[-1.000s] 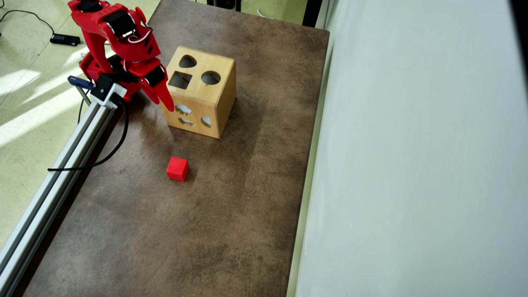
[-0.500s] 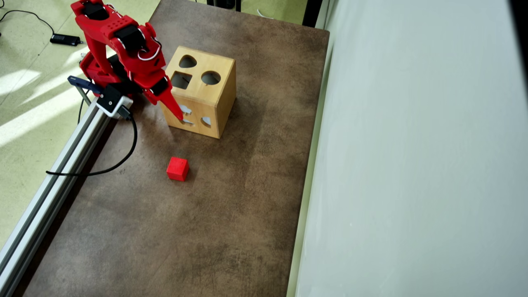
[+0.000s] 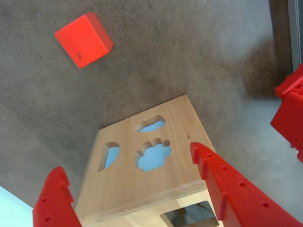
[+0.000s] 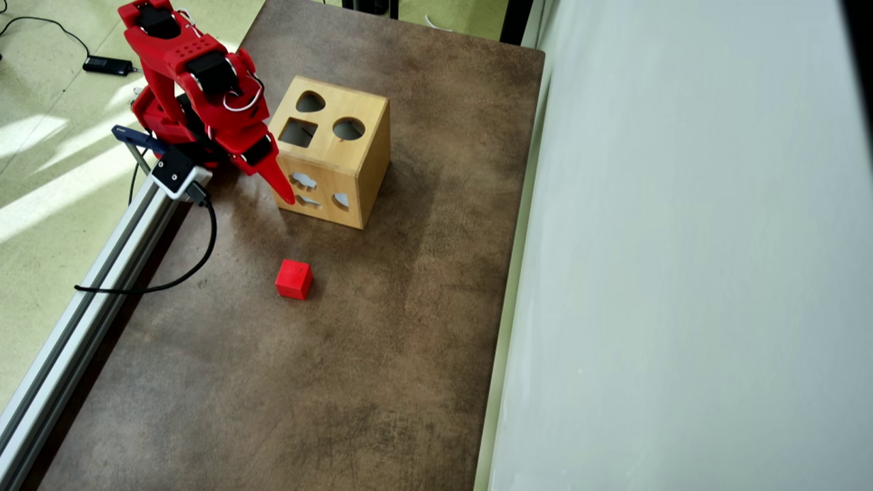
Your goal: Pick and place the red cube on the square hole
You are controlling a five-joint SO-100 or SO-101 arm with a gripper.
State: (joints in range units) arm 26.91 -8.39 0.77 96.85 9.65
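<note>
- Wrist view: the gripper is showing its jaws spread wide, with nothing between them; the wooden box is sitting directly between and just beyond the tips.
- Wrist view: the red cube is lying well ahead of the jaws and off toward the left finger, apart from the box, turned at an angle to the jaw line.
- Risk, as judged: the fingers are hanging close to the box, so a reach toward the cube is risking a clip on its edge; the cube's skew is inviting a corner pinch and a slip.
- Overhead view: the gripper is pointing down beside the box's near corner; the cube is resting on the brown mat, well clear of the tips.
- Overhead view: the square hole is facing up on the box top, behind the tips; a skewed cube is likely jamming on its rim.
- Writing: no brand, label or legible text is showing in either view.
</note>
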